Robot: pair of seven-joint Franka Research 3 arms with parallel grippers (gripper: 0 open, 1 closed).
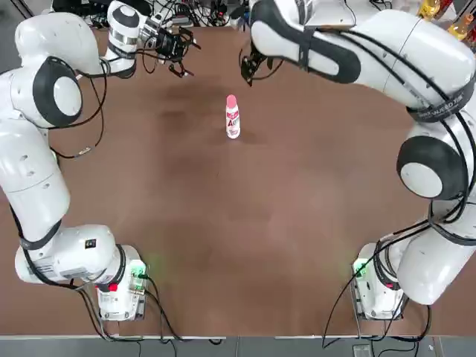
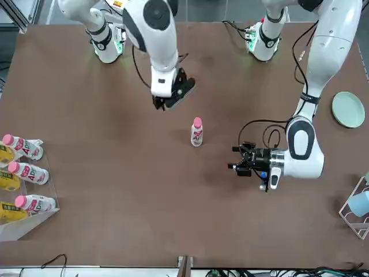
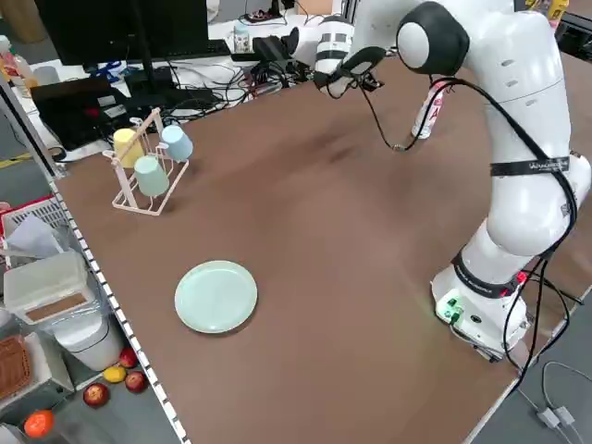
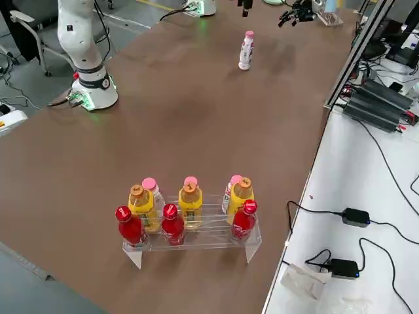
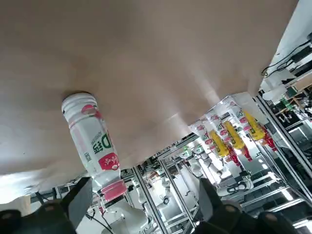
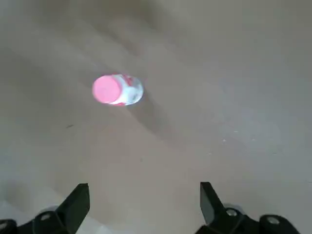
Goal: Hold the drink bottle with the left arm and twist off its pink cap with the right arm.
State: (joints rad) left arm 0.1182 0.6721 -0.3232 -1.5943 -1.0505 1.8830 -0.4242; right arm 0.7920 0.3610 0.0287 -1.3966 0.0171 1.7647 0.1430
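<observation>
white drink bottle (image 1: 233, 121) with its pink cap (image 1: 231, 100) stands upright mid-table, untouched. my left gripper (image 2: 237, 161) and right gripper (image 2: 164, 104) hang near it, both spread and empty. its label is perhaps red-lettered, hard to read.

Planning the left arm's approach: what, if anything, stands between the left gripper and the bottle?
Nothing visible. The bottle stands upright and alone on bare table; the open left gripper sits off to its side with only tabletop between.
</observation>
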